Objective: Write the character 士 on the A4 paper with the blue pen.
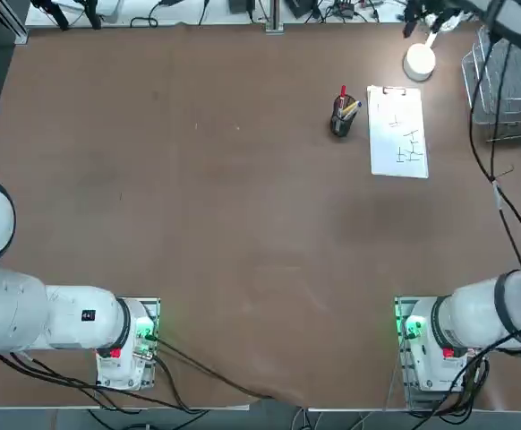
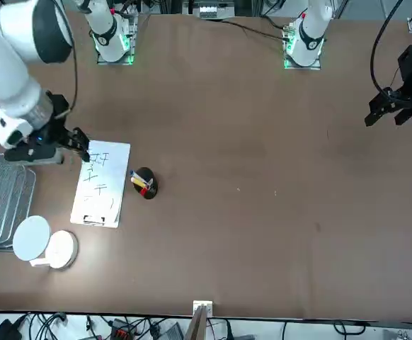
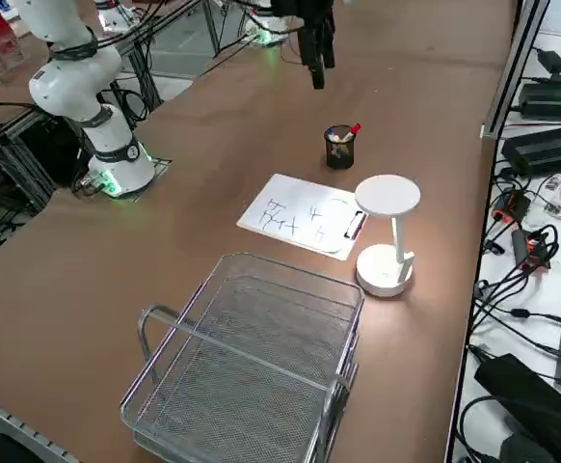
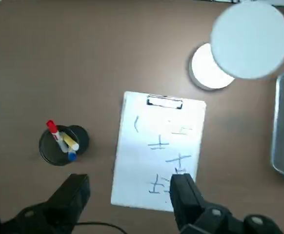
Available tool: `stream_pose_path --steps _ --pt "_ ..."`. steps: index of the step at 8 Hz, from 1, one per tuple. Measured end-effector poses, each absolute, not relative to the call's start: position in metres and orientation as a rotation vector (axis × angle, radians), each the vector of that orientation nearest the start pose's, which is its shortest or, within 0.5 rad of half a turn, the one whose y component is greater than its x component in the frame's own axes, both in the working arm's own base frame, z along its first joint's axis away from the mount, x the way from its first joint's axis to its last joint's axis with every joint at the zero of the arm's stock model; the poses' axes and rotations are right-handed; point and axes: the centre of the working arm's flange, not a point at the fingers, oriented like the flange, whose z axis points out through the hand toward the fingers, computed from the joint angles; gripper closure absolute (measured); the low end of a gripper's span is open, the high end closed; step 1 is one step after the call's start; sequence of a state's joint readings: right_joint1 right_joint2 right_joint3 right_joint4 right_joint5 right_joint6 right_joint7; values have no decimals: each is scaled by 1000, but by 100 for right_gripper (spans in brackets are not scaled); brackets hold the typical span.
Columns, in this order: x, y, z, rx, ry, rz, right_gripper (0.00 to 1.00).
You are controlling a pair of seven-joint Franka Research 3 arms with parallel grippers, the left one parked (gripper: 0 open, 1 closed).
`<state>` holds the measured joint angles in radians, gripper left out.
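Observation:
The A4 paper (image 1: 397,134) (image 2: 101,185) (image 3: 300,214) (image 4: 156,146) lies flat at the far right of the table, with a metal clip (image 4: 165,101) on its far short edge and several thin handwritten marks. The blue pen (image 4: 71,156) stands in a black cup (image 1: 342,118) (image 2: 145,183) (image 3: 339,147) just left of the sheet, beside a red pen and a yellow pen. My right gripper (image 2: 82,149) (image 3: 317,68) (image 4: 128,183) hangs open and empty high above the near end of the paper, touching nothing.
A white desk lamp (image 1: 419,61) (image 3: 387,231) (image 4: 249,44) stands just beyond the paper's clipped end. A wire basket (image 1: 511,81) (image 2: 4,202) (image 3: 252,367) sits to the right of the sheet at the table's edge. Cables run along the far edge.

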<state>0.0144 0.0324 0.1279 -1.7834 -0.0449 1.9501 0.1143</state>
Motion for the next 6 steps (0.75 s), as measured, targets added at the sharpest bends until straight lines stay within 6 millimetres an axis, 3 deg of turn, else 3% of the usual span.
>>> stream_pose_path --steps 3,6 --pt "563 27 584 -3132 96 -127 0" --pt "555 -6 610 -3133 100 -69 0"
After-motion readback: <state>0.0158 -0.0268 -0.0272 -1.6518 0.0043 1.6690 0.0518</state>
